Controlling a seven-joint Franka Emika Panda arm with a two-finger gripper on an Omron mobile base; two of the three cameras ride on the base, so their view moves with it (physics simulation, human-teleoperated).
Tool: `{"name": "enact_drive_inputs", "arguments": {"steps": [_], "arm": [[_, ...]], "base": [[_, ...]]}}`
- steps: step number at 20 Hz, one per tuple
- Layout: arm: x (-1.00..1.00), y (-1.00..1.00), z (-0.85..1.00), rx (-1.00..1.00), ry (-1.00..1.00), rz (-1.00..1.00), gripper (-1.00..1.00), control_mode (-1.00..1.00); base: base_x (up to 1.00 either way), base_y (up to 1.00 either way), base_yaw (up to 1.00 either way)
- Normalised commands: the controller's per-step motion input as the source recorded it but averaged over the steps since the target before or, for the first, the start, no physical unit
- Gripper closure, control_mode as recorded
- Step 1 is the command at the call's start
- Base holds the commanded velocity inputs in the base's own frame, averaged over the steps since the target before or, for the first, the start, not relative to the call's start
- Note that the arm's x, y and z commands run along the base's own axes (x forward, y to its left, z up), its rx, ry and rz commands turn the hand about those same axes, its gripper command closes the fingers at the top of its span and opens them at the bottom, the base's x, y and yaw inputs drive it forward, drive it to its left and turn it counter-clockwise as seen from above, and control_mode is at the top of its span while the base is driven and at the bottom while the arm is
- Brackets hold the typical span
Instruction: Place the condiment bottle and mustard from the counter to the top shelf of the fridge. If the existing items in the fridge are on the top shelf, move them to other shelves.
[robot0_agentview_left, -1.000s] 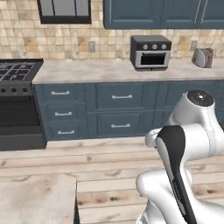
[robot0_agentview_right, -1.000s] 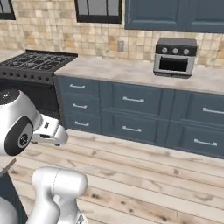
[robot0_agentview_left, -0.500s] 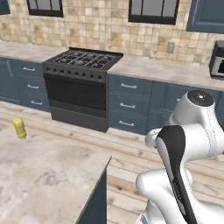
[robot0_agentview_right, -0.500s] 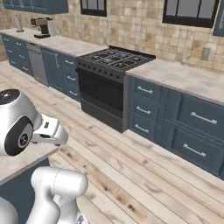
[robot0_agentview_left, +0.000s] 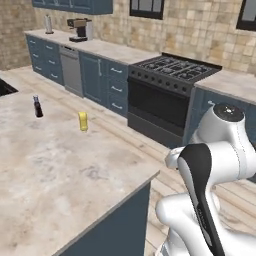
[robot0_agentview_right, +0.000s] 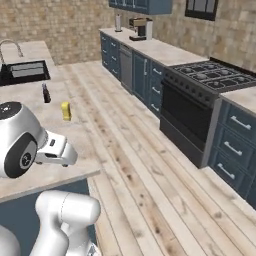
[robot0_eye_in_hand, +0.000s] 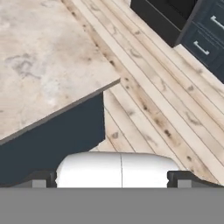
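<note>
Gripper (robot0_eye_in_hand: 112, 177) is seen in the hand view with both dark tips spread wide apart at the bottom edge, nothing held between them. It is aimed down at the corner of the counter (robot0_eye_in_hand: 39, 65) and the wooden floor (robot0_eye_in_hand: 166, 113) beside it. The white arm (robot0_agentview_left: 210, 170) is folded up close to the base, off the counter's edge.

Condiment bottle (robot0_agentview_left: 37, 106), dark with a narrow neck, is stood upright on the beige stone top, far from the arm, near the counter's far left side. In the right base view the same bottle (robot0_agentview_right: 46, 93) is placed just in front of the sink (robot0_agentview_right: 22, 71). Mustard (robot0_agentview_left: 83, 121), a squat yellow bottle, is stood upright near the counter's edge, a little nearer the arm than the dark bottle and apart from it. It is also seen in the right base view (robot0_agentview_right: 66, 111).

Across the floor, a black stove (robot0_agentview_left: 165, 95) is set into a run of blue drawers (robot0_agentview_left: 116, 87). A coffee machine (robot0_agentview_left: 80, 29) is stood on the far worktop.
</note>
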Motion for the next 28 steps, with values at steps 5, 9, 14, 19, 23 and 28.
{"name": "enact_drive_inputs", "arguments": {"steps": [5,9,14,19,23,28], "arm": [[0.00,0.00,0.00,0.00,0.00,0.00,-1.00,1.00],[0.00,0.00,0.00,0.00,0.00,0.00,-1.00,1.00],[0.00,0.00,0.00,0.00,0.00,0.00,-1.00,1.00],[0.00,0.00,0.00,0.00,0.00,0.00,-1.00,1.00],[0.00,0.00,0.00,0.00,0.00,0.00,-1.00,1.00],[0.00,0.00,0.00,0.00,0.00,0.00,-1.00,1.00]], "base": [[0.18,-0.82,0.39],[0.52,-0.85,0.06],[0.62,-0.88,0.08],[0.78,-0.63,0.11],[0.93,-0.31,0.13],[1.00,-0.04,0.10]]}}
